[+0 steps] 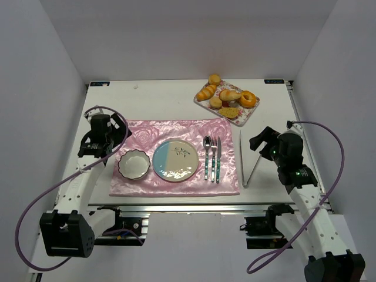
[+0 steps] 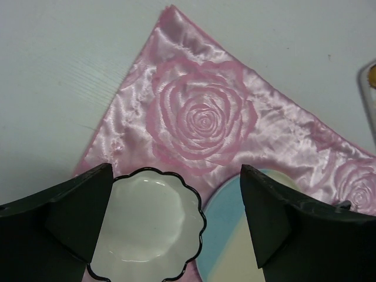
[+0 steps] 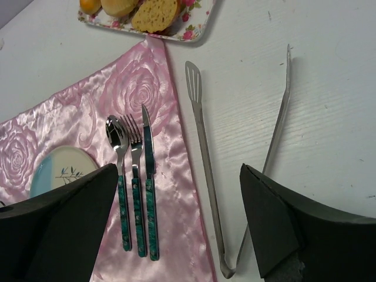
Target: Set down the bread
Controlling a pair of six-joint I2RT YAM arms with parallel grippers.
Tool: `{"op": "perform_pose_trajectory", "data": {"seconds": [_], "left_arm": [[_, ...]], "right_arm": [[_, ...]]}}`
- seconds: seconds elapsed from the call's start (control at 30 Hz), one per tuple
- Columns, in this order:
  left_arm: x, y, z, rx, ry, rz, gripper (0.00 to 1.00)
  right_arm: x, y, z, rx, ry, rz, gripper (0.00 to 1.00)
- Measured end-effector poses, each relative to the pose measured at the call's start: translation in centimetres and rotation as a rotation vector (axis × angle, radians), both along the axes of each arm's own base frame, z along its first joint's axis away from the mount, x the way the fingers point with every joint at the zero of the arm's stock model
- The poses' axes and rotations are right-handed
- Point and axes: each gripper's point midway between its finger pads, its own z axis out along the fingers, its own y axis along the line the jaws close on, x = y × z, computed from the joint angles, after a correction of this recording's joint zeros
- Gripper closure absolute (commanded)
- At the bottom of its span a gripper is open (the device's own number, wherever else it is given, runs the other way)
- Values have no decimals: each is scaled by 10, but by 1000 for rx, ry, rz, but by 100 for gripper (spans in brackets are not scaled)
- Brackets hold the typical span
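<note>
Several breads and pastries (image 1: 230,95) lie on a floral tray (image 1: 207,103) at the back right; its near edge shows in the right wrist view (image 3: 154,14). A blue and cream plate (image 1: 175,160) sits on a pink rose placemat (image 1: 176,132), also in the left wrist view (image 2: 235,247). Steel tongs (image 1: 249,166) lie open on the table right of the mat (image 3: 205,147). My left gripper (image 2: 176,217) is open and empty above the mat's back left corner. My right gripper (image 3: 179,223) is open and empty above the tongs and the mat's edge.
A white scalloped bowl (image 1: 134,164) stands left of the plate. A spoon, fork and knife with teal handles (image 1: 211,160) lie right of the plate on the mat (image 3: 136,194). White walls enclose the table on three sides.
</note>
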Motion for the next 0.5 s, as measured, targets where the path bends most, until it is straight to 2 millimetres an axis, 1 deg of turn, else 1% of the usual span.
{"op": "perform_pose_trajectory", "data": {"seconds": [0.17,0.23,0.3,0.37,0.5], "left_arm": [[-4,-10,22,-31,-93,-54,2],[-4,-14,27,-37,-123,-75,2],[-4,-18,29,-46,-140,-97,2],[-6,-21,27,-53,-145,-117,2],[-7,-31,27,-73,-161,-176,2]], "right_arm": [[-5,-3,3,0,-10,-12,11],[-7,-2,1,1,4,-6,11],[-12,-2,-5,-3,32,0,11],[-16,-2,-14,-17,72,8,11],[-30,-4,-44,-62,209,18,11]]}}
